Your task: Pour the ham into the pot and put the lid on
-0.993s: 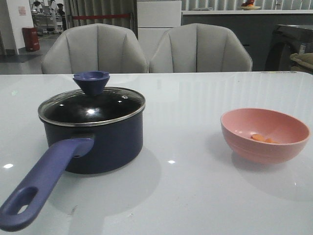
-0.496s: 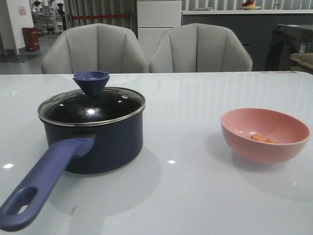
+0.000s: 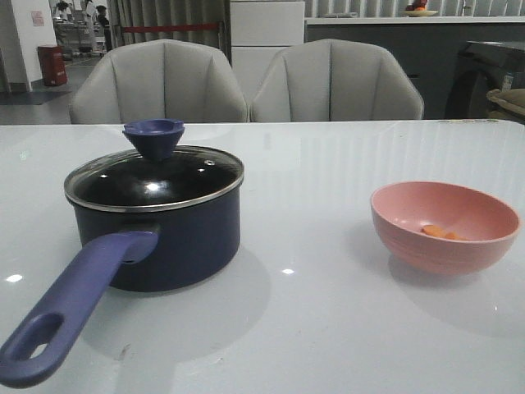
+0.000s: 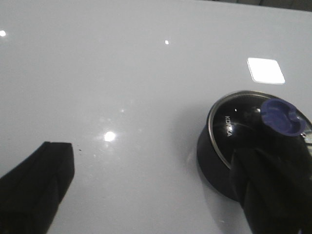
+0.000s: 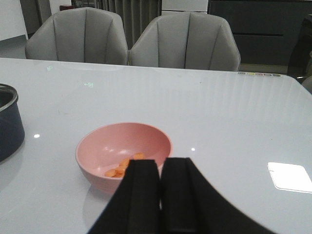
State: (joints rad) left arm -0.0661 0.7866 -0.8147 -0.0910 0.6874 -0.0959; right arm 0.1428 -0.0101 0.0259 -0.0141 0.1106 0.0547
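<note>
Pot (image 3: 164,238) at left of the front frame, covered by the lid (image 3: 154,176); ham (image 3: 441,232) inside the pink bowl (image 3: 444,226) at right, both on the surface (image 3: 328,328). Left fingers (image 4: 53,170) spread wide. Right fingers (image 5: 141,190) nearly closed, holding nothing.

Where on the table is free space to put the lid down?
The widest bare patch lies between the pot and the pink bowl. The table is also bare behind both, toward the chairs. Left front is crowded: the pot's handle juts there.
</note>
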